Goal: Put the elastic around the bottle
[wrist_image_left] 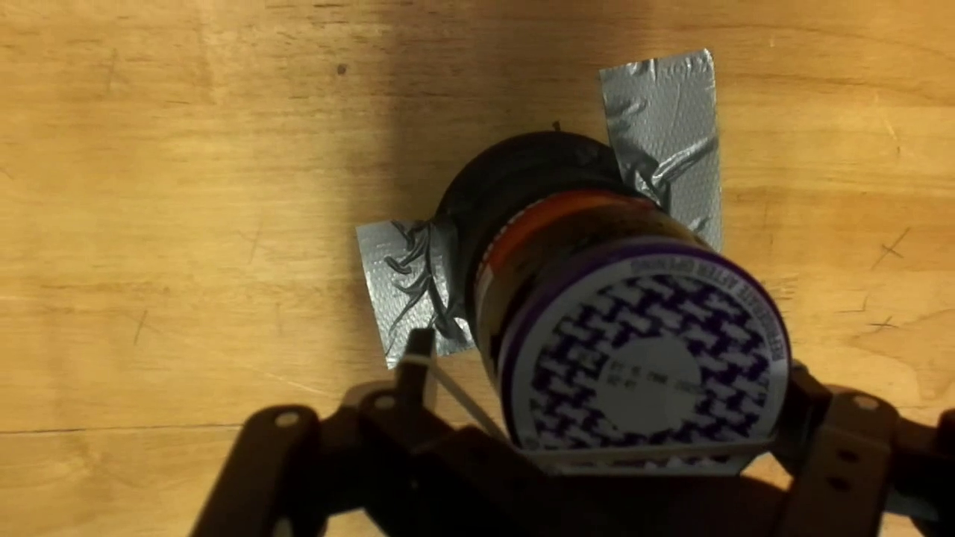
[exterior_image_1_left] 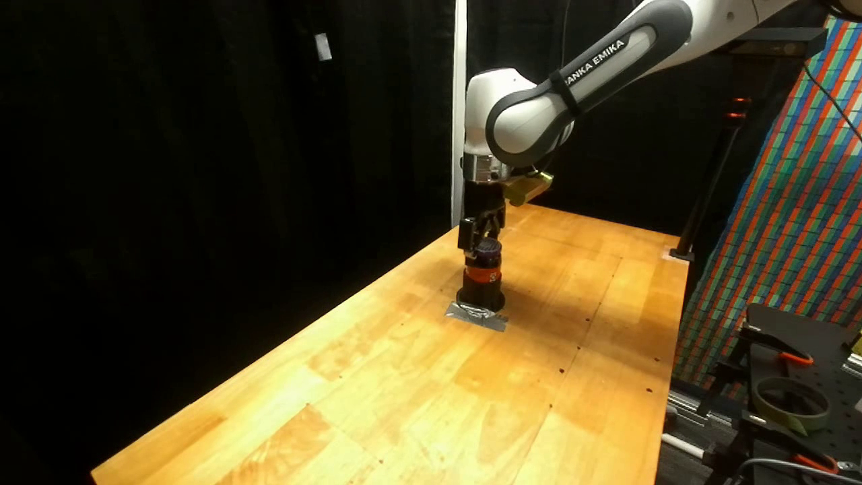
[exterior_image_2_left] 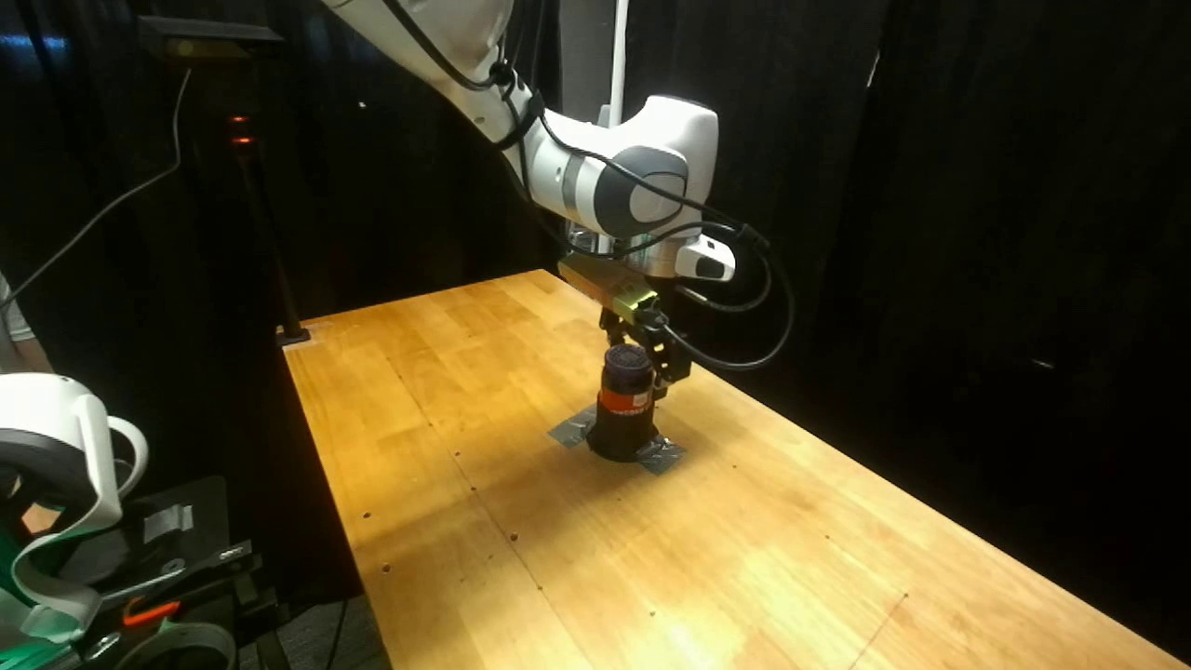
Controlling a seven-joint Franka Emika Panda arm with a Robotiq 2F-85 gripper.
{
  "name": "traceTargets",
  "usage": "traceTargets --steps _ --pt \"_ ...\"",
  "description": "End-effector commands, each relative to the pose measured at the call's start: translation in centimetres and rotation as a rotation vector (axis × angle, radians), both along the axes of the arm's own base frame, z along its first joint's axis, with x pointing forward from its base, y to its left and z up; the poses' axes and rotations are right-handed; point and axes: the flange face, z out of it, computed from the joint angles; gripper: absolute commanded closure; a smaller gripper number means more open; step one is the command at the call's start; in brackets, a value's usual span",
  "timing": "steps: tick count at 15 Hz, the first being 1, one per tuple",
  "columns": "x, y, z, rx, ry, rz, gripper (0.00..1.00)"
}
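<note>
The dark bottle (exterior_image_1_left: 483,275) stands upright in a black base, with an orange-red band round its middle. It shows in both exterior views (exterior_image_2_left: 626,402) and in the wrist view, where its purple-and-white patterned lid (wrist_image_left: 649,365) faces me. My gripper (wrist_image_left: 612,377) is open, with its fingers wide apart at the lid's height. In the wrist view the left fingertip stands apart from the bottle and the right one is partly hidden beside the lid. The thin pale elastic (wrist_image_left: 471,403) is looped on the left fingertip and runs across the lid's near part to the right finger. Its other strand is hidden.
Silver tape (wrist_image_left: 671,142) holds the black base (wrist_image_left: 522,168) to the wooden table (exterior_image_1_left: 431,404). A second tape strip (wrist_image_left: 406,283) lies on the base's other side. A dark post (exterior_image_1_left: 700,188) stands at the table's far corner. A black side cart (exterior_image_1_left: 808,350) stands beside the table.
</note>
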Motion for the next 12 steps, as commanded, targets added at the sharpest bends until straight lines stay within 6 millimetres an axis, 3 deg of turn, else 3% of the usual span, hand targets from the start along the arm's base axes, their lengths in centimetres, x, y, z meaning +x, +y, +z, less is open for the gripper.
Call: traceTargets --steps 1,7,12 --pt "-2.0 -0.7 1.0 0.015 0.008 -0.009 0.00" --pt "-4.6 -1.9 1.6 0.069 0.032 -0.021 0.00" --pt "-7.0 -2.8 0.0 0.114 0.067 -0.032 0.00"
